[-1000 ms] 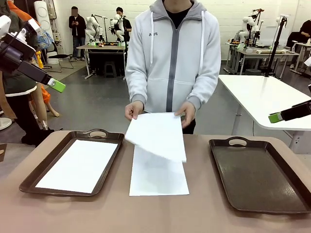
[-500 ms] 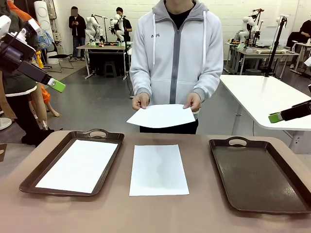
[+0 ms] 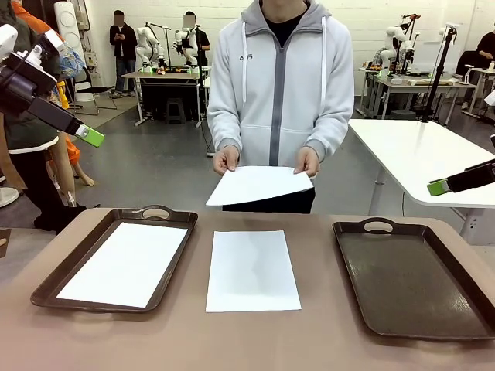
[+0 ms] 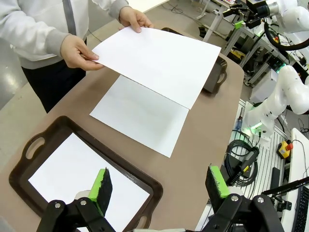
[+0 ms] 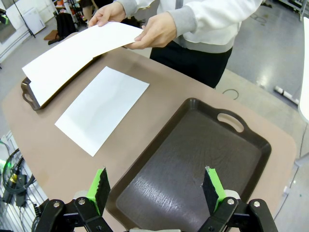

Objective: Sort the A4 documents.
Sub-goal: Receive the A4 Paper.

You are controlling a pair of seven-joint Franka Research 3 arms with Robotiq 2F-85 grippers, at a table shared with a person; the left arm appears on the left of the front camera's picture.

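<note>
A person at the far side holds one white A4 sheet (image 3: 257, 185) in both hands above the table edge, also seen as the held sheet (image 4: 159, 63) and the held sheet (image 5: 77, 53). A second sheet (image 3: 252, 270) lies flat on the table's middle. A third sheet (image 3: 126, 263) lies in the left brown tray (image 3: 46, 287). The right brown tray (image 3: 410, 270) holds nothing. My left gripper (image 4: 159, 186) hangs open high above the left tray (image 4: 36, 147). My right gripper (image 5: 157, 188) hangs open above the right tray (image 5: 193, 154). In the front view a left fingertip (image 3: 90, 137) and a right fingertip (image 3: 441, 186) show.
The brown table (image 3: 247, 340) has bare strips between the trays and along the front edge. A white table (image 3: 418, 158) stands at the back right. Cables and another robot base (image 4: 270, 106) sit beside the table in the left wrist view.
The person lifted the top sheet off the middle sheet and raised it to waist height, holding it nearly level. Both arms stayed still.
</note>
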